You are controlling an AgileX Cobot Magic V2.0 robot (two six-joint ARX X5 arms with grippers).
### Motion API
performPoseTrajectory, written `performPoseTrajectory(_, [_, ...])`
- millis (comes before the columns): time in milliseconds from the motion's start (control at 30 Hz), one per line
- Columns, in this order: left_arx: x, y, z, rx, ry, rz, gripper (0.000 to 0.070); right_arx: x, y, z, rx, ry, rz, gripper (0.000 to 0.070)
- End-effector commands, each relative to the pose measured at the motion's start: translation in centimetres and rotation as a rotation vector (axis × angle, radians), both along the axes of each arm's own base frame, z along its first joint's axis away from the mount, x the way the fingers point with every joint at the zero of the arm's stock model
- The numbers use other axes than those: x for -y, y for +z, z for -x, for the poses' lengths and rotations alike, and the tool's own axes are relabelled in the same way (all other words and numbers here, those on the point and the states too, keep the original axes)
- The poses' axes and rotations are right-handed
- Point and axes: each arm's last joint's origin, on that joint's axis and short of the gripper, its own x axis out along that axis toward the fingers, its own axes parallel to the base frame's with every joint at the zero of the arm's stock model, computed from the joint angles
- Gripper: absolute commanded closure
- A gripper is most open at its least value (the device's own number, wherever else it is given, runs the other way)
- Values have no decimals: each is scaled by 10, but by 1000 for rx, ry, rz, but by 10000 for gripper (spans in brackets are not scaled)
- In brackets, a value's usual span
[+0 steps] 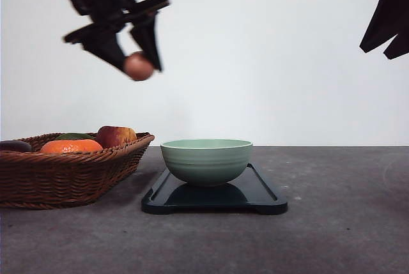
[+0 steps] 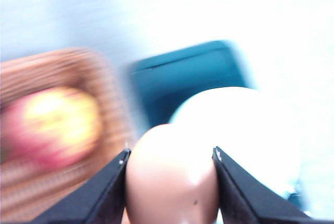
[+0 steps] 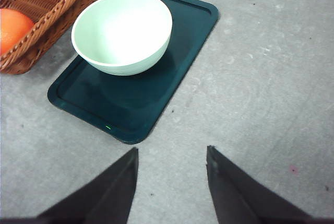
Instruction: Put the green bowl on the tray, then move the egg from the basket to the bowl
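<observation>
1. Lowest in the front view is the bare grey table (image 1: 345, 223). On it the tray (image 1: 265, 194) sits at lower centre, its long side running front to back.
2. The green bowl (image 1: 206, 161) stands upright on the tray, toward its left half, so I judge that first step done. From my right wrist the bowl's hollow looks empty.
3. At lower left, just beside the tray, lies the basket (image 1: 70, 175) with an orange fruit (image 1: 71, 145) and an apple (image 1: 115, 135).
4. My left jaws (image 1: 139, 63), upper left of the frame, are clamped on the egg (image 1: 138, 66); in the left wrist view it sits between both fingers.
5. The bowl lies down and right of the egg, so my left arm carries on there.
6. My right jaws (image 3: 172, 182) are spread and hold nothing, high at upper right.
</observation>
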Motion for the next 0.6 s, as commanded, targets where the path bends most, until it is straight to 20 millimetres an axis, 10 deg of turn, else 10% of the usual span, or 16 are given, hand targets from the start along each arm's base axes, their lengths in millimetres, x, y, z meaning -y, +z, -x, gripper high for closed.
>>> performPoseTrajectory(0, [16,-3,-4,12,-29,14,466,-1,1,-1,0,-4,-4,446])
performPoseTrajectory(567, [72,-80,-22,-42,-91,-78,471,-1,0,-1,-6,-4,-1,445])
